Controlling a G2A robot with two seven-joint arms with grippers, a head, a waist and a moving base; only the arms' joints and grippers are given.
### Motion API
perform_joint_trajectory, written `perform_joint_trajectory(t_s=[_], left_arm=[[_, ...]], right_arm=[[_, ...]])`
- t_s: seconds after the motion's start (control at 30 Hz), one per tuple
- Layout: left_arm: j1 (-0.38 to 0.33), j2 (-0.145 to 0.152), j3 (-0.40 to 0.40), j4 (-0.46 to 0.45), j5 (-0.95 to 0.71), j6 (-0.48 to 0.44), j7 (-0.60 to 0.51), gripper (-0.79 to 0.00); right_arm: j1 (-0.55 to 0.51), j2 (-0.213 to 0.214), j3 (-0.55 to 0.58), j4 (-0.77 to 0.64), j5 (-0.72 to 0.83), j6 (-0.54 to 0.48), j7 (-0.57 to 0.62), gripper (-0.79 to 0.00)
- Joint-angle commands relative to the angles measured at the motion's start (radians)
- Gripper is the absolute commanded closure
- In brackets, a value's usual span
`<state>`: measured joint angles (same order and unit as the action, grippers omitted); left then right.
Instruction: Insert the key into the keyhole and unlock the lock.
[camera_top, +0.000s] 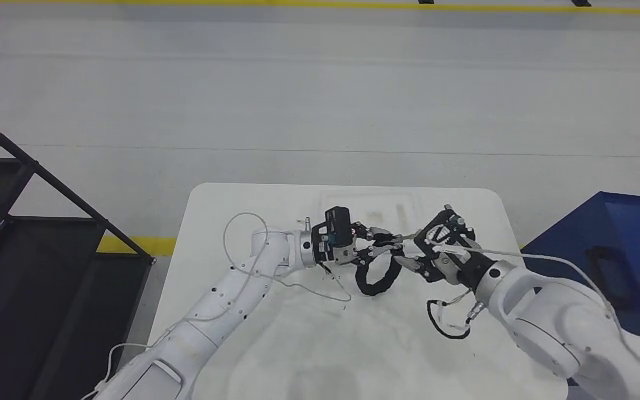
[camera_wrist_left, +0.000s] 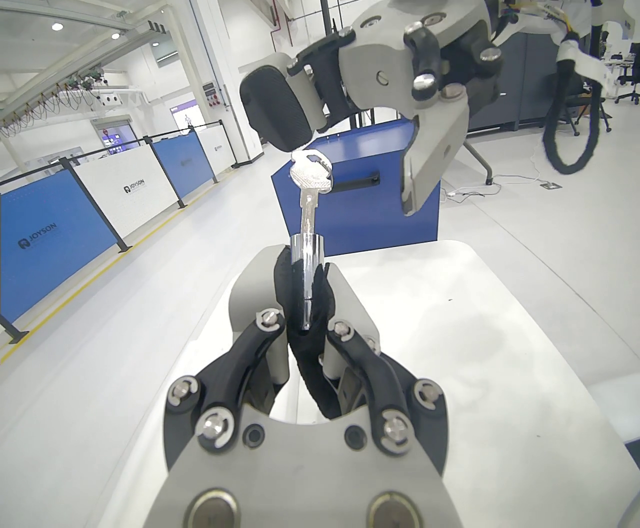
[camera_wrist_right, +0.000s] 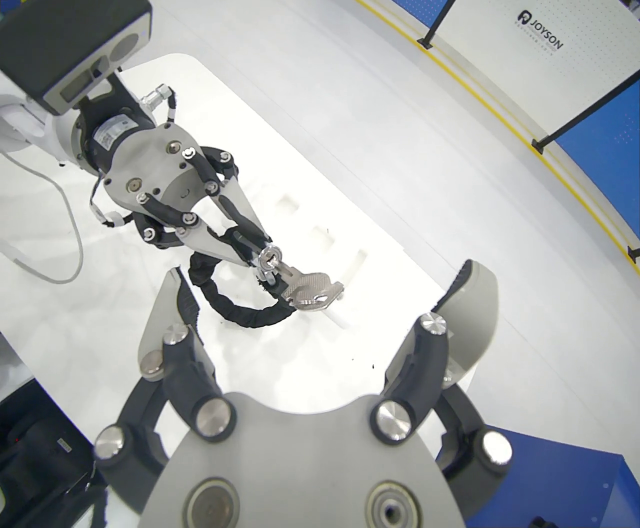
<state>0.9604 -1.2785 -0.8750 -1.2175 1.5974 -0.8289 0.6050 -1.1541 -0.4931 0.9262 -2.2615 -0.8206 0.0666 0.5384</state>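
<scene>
Left gripper (camera_wrist_right: 252, 247) clamps chrome lock (camera_wrist_left: 308, 260) above table (camera_top: 250, 210); key (camera_wrist_left: 311, 172) sits in keyhole, head free. Right gripper (camera_wrist_right: 320, 282) jaws wide, straddling key head. Close squarely on flat head, then twist along shaft axis, no side pull.

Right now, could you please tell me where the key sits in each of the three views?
Top view: key, tiny, between left claw and right claw.
Left wrist view: centre, standing out of the lock gripped by the left claw.
Right wrist view: centre, jutting from the lock toward the open right claw.
Shared landmark: the lock's black cable loop.
</scene>
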Motion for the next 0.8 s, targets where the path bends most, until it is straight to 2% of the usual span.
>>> perform_joint_trajectory(t_s=[0.0,0.3,0.77], left_arm=[[-0.004,0.003,-0.003,-0.002,0.009,-0.014,-0.003,0.0],[-0.018,0.007,-0.001,-0.002,0.006,-0.031,-0.021,0.0],[-0.067,-0.018,0.053,0.031,-0.045,-0.011,-0.047,0.0]], right_arm=[[-0.01,0.001,0.009,0.006,0.001,-0.05,-0.002,-0.785],[-0.043,-0.007,0.036,0.024,0.013,-0.157,0.014,-0.785],[-0.015,-0.053,0.001,0.039,-0.02,-0.202,0.073,-0.785]])
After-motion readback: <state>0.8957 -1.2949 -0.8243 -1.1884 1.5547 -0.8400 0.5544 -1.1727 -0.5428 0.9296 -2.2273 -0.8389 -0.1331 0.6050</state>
